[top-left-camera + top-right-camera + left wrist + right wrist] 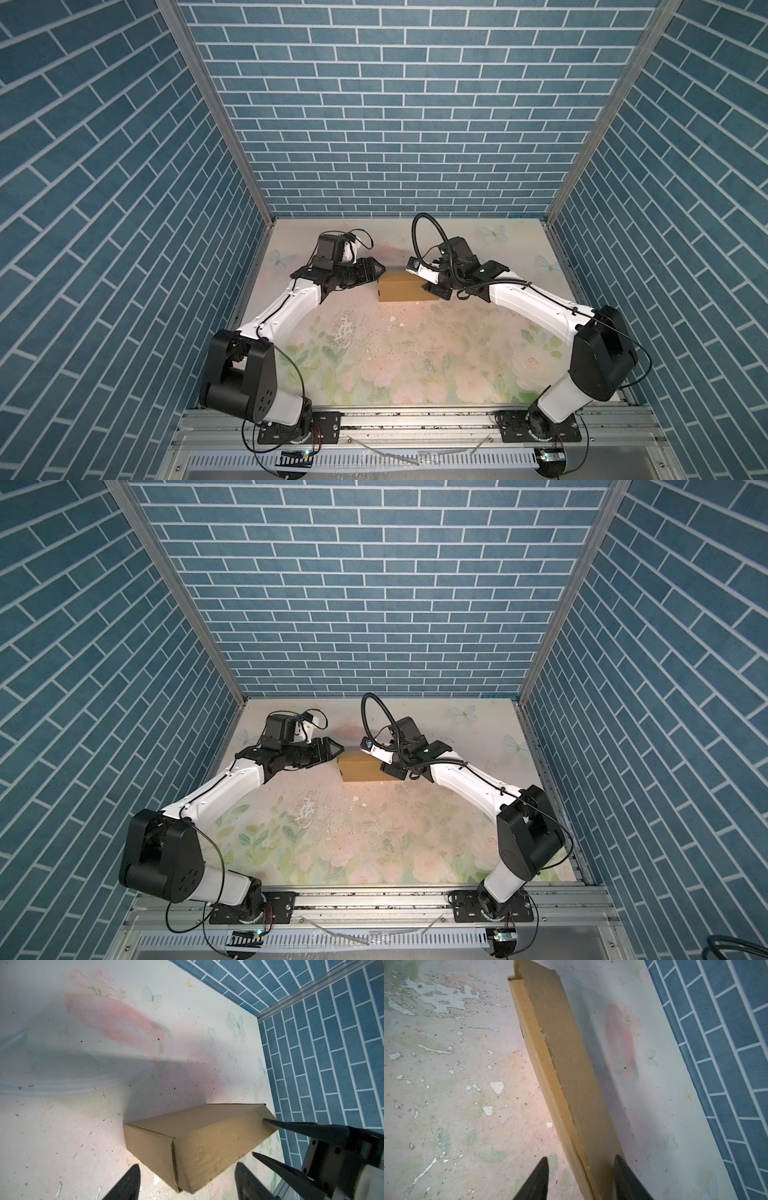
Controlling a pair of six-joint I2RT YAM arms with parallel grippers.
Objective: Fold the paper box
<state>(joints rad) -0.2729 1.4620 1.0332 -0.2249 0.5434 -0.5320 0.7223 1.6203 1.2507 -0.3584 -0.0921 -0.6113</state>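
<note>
Closed paper box (401, 289) rests on the flowered worktop (374, 353). The left pincer (187, 1164), released, hangs with jaws wide just beside the box's left end. The right pincer (581, 1162), closing, straddles the box's right end, one finger touching its top.

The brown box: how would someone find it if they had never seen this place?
Look at the flowery table inside the blue brick walls. Towards its far middle sits the paper box, with the left tool at one end and the right tool around the other. It is the only plain brown cardboard thing there, low and flat-topped, while the tools beside it are black.
</note>
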